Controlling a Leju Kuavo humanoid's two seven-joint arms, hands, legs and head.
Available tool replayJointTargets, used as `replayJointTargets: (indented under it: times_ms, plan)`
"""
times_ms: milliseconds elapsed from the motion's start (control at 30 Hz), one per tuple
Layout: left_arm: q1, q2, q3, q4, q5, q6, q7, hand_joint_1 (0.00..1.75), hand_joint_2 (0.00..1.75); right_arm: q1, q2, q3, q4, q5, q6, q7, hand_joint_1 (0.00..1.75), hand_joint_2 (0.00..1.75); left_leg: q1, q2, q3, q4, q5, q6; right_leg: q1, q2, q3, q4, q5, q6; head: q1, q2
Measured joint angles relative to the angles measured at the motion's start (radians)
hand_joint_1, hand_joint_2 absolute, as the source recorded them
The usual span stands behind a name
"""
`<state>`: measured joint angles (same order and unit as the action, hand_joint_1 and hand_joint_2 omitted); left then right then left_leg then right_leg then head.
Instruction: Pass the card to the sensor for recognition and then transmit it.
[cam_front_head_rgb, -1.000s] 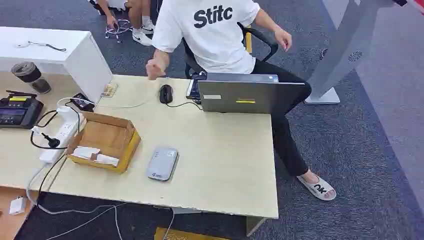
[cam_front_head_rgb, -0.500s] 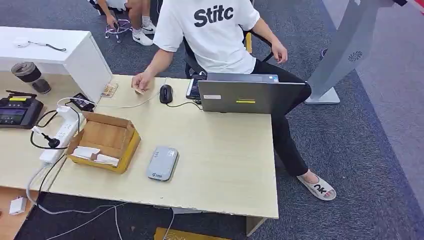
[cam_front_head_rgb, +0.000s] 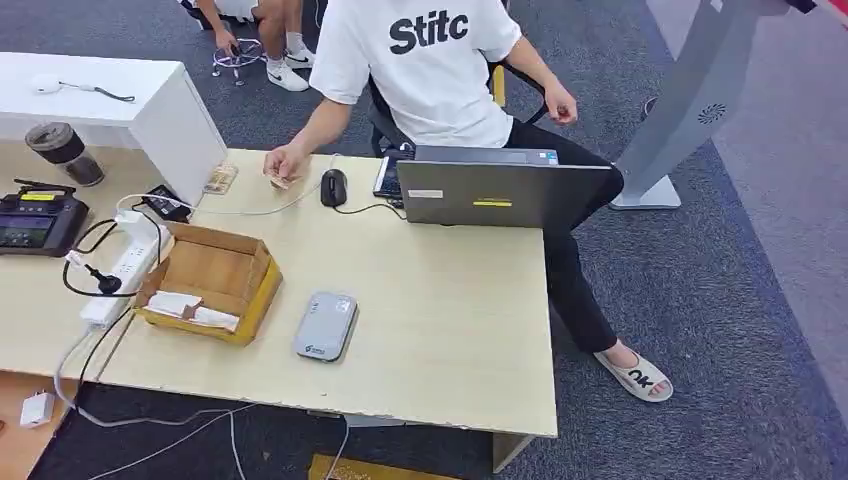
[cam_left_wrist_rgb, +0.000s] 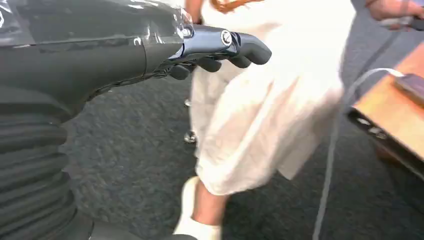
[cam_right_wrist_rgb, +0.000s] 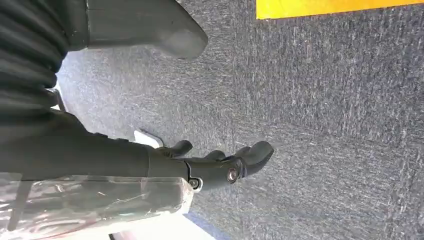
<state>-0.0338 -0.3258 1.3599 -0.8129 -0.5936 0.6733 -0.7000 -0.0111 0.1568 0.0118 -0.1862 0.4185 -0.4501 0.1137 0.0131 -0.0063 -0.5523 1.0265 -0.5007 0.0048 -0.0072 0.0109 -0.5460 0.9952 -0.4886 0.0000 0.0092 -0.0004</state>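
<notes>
Two robot hands empty: left robot hand (cam_left_wrist_rgb: 220, 50) is moving, right robot hand (cam_right_wrist_rgb: 220, 165) hangs idle, fingers loosely apart.
Cards (cam_front_head_rgb: 190, 308): in cardboard box (cam_front_head_rgb: 205, 280), tabletop (cam_front_head_rgb: 450, 330) 9 o'clock, beside sensor (cam_front_head_rgb: 326, 326); likely light, thin, slippery; pinch an edge.

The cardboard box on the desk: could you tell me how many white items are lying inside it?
2, it seems: white flat pieces lie side by side along the near wall of the cardboard box. More may be hidden under them.

Empty robot hand (cam_right_wrist_rgb: 220, 160) (over carpet (cam_right_wrist_rgb: 325, 100))
</notes>
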Motion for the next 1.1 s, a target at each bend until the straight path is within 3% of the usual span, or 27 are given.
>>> replayJointTargets:
  times_ms: [300, 633, 1100]
  plan:
    - [0.009, 0.007, -0.054, -0.005, 0.011, 0.006, -0.001, 0.00, 1.75, 0.000, 0.000, 0.000, 0.000, 0.000, 0.000, -0.001, 0.00, 1.75, 0.000, 0.000, 0.000, 0.000, 0.001, -0.001, 0.000, 0.000, 0.000, 0.000, 0.000, 0.000, 0.000, 0.000]
    - [0.020, 0.031, -0.086, -0.025, 0.106, 0.024, -0.001, 0.00, 1.75, 0.000, 0.000, 0.000, 0.000, 0.018, 0.003, -0.004, 0.00, 1.75, 0.000, 0.000, 0.000, 0.000, 0.001, -0.001, 0.000, 0.000, 0.000, 0.000, 0.000, 0.000, 0.000, 0.000]
    - [0.088, 0.035, -0.246, -0.208, 0.280, 0.025, -0.001, 0.00, 1.75, -0.001, 0.001, 0.000, 0.000, 0.034, 0.002, -0.016, 0.00, 1.75, 0.000, 0.000, 0.000, 0.000, 0.001, -0.001, 0.000, 0.000, 0.000, 0.000, 0.000, 0.000, 0.000, 0.000]
